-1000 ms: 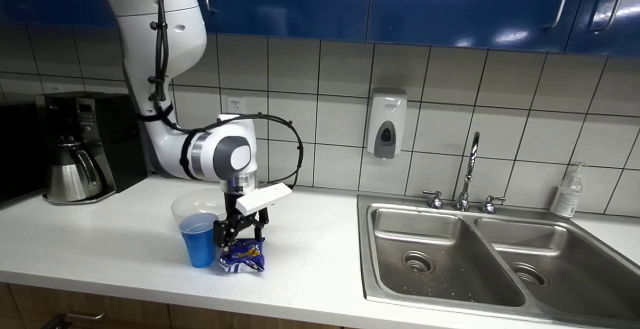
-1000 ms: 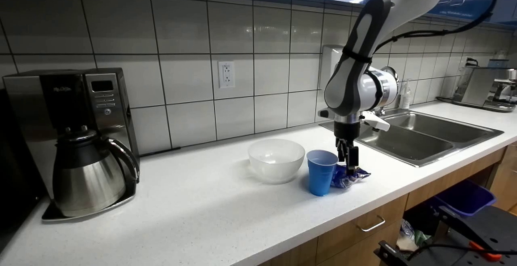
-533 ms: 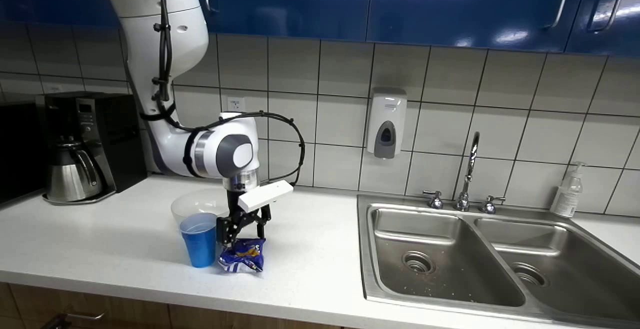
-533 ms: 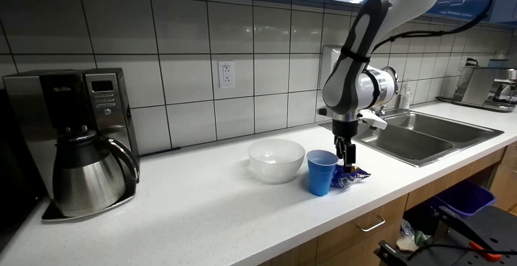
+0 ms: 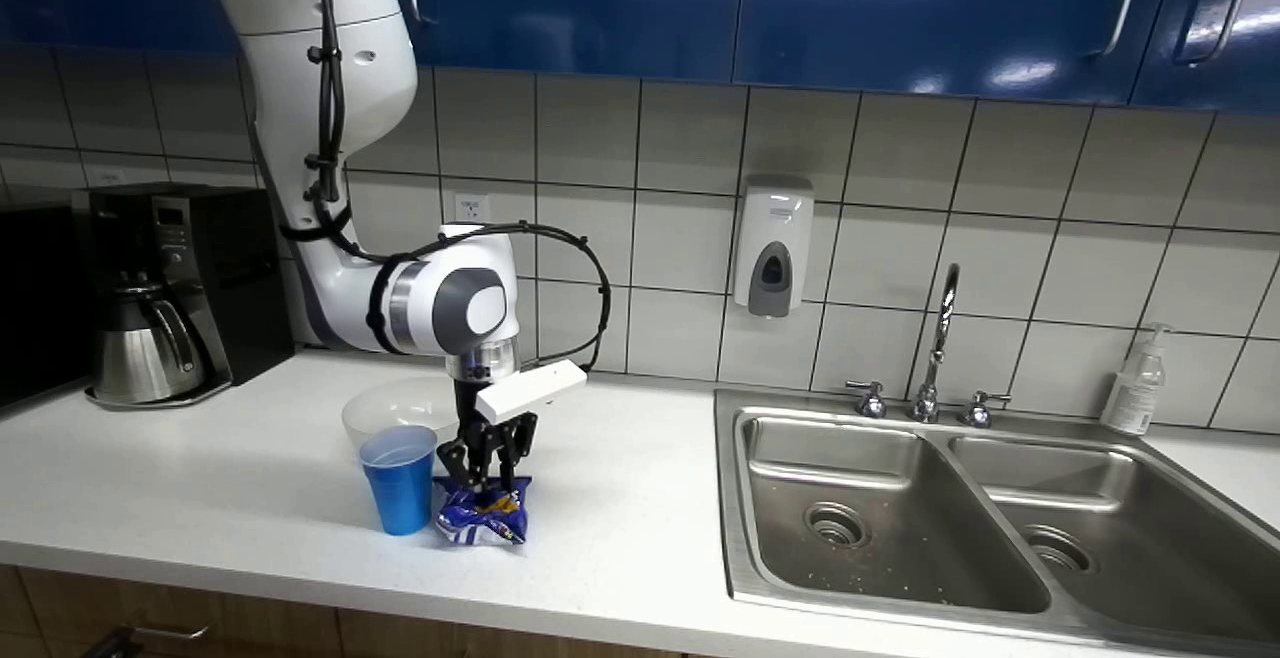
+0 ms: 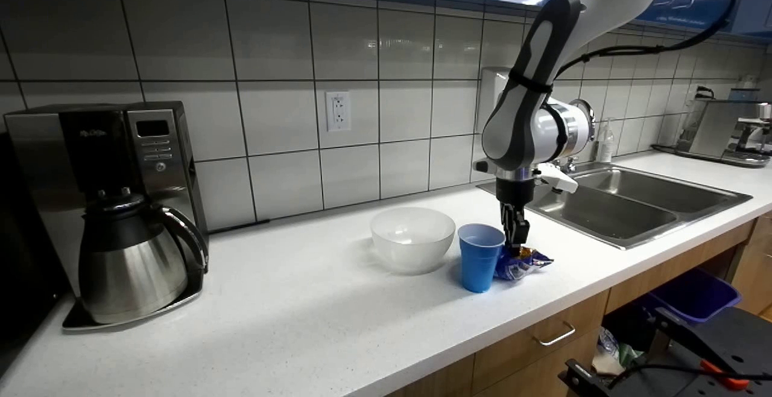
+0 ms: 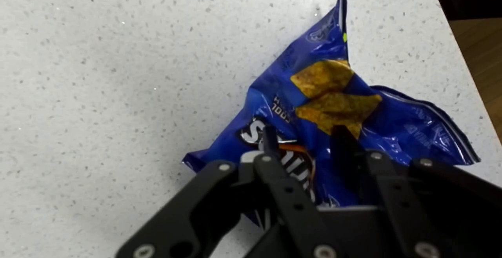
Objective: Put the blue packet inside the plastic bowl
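Note:
The blue packet (image 7: pixel 333 105), a crinkled chip bag with white lettering, lies on the counter in both exterior views, close beside a blue cup (image 5: pixel 400 488). Pointing down over it, my gripper (image 7: pixel 306 129) has its fingers (image 7: pixel 270 138) part-way together, a gap still between them. Packet surface shows through that gap in the wrist view; whether the tips press on it I cannot tell. Behind the cup stands the plastic bowl (image 6: pixel 413 246), round, whitish and translucent, with nothing visible in it. In an exterior view the cup and arm partly cover the bowl (image 5: pixel 395 403).
The cup (image 6: pixel 479 261) stands between bowl and packet. A coffee maker with a steel pot (image 6: pixel 132 264) is at the far end of the counter. A double sink (image 5: pixel 900 588) lies on the opposite side. The counter's front edge (image 6: pixel 482 349) runs near the packet.
The gripper's fingers have come closer together over the packet. Earlier the arm shifted very slightly. Packet, cup and bowl stay about where they were.

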`<state>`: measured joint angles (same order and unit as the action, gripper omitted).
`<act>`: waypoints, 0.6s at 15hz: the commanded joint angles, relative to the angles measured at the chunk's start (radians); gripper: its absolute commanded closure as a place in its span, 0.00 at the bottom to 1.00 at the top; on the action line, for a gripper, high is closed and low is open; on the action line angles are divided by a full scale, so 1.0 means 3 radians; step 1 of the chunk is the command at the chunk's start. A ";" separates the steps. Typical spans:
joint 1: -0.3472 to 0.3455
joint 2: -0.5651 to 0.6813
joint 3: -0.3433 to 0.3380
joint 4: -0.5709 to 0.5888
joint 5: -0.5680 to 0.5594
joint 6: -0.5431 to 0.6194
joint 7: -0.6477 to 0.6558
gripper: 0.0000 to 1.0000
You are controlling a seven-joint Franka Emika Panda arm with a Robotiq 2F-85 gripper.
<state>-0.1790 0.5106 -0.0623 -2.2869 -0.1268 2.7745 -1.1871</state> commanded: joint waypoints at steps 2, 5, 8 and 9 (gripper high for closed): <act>-0.0022 -0.0005 0.0010 0.0049 -0.0122 -0.0063 0.0139 0.97; -0.0013 -0.0006 0.0000 0.0044 -0.0143 -0.0065 0.0155 1.00; 0.0035 -0.0130 -0.0087 0.0024 -0.0229 -0.0227 0.0257 1.00; 0.0004 -0.0186 -0.0078 0.0018 -0.0242 -0.0283 0.0264 1.00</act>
<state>-0.1787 0.5077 -0.0701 -2.2833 -0.1586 2.7579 -1.1523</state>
